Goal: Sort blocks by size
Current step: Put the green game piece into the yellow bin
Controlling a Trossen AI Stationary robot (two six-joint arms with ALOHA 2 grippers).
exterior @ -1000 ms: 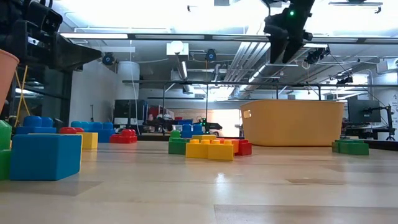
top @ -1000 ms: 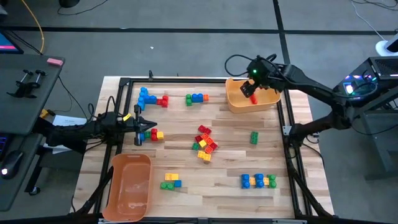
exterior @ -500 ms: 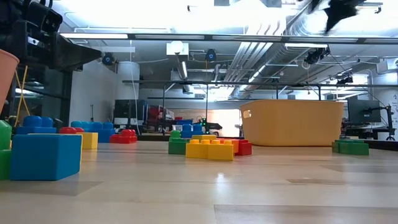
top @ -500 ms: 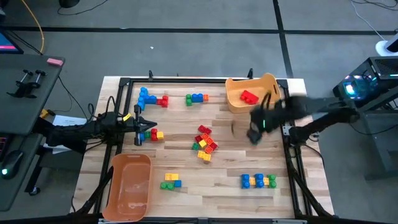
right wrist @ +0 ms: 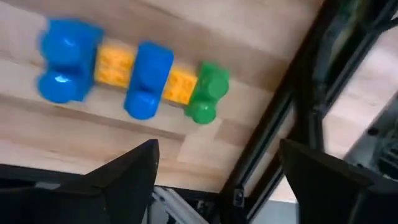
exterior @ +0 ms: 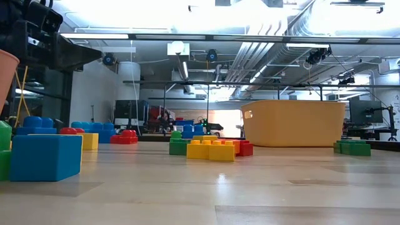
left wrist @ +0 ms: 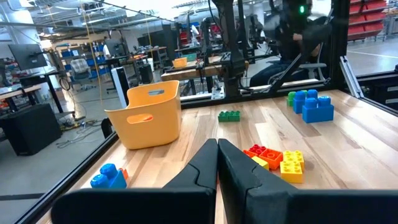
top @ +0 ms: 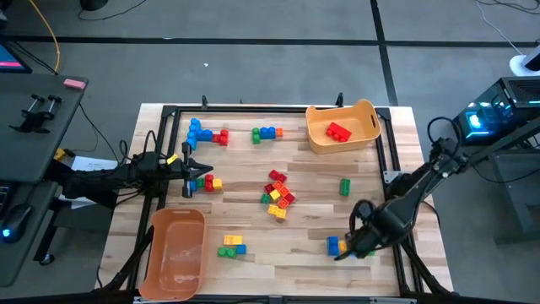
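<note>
The right claw (top: 353,245), fingers spread wide and empty, hovers over the blue-yellow-green blocks (right wrist: 130,78); it should centre on one block, then drop straight.

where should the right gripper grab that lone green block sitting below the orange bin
Probably from straight above, fingers across its two long flat sides. The green block lies flat on the table, an oblong standing apart from the other bricks, so both sides look free. The top seems studded, a poor surface for pads. The right gripper, open, hovers over the blue and yellow cluster nearby.
</note>
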